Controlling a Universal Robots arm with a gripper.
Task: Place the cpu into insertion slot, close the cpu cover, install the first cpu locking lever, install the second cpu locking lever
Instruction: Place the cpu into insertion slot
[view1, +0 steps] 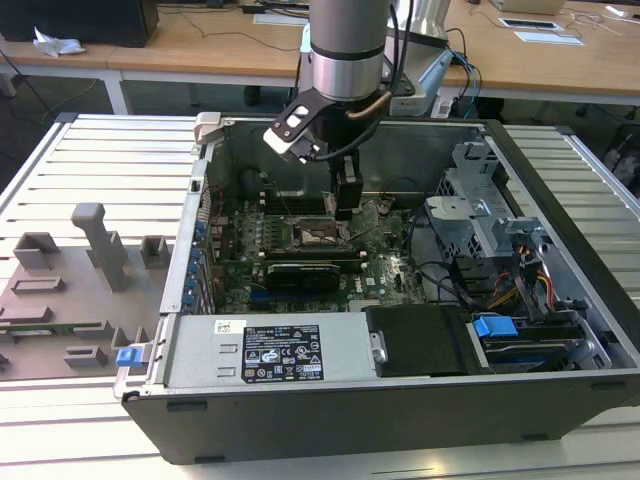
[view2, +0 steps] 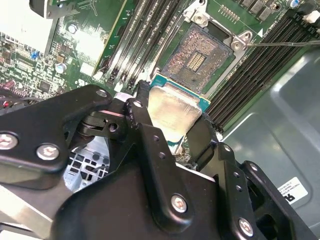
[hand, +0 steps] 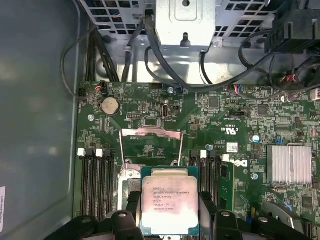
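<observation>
Your gripper (view2: 170, 119) has its black, bolt-studded fingers (view2: 146, 127) pinching the cpu (view2: 172, 110) by two opposite edges. The chip is a flat square with a dull silver-grey metal lid on a green board rim; in the first wrist view the cpu (hand: 169, 200) faces you lid-up between the two dark fingers (hand: 207, 209).

The insertion slot (view2: 196, 57) sits just beyond the chip. It is uncovered, with its grainy gold pin field and darker centre ringed by silver metal. The chip is not seated; you cannot tell whether its near edge touches the rim.

The cpu cover (hand: 150, 132), a thin silver frame, stands swung up off the socket. Long black memory slots (view2: 260, 65) flank the socket on the green motherboard (hand: 210, 125).

In the exterior view, the gripper (view1: 347, 205) hangs inside the open grey steel computer case (view1: 560, 330), over the socket (view1: 318, 236).
</observation>
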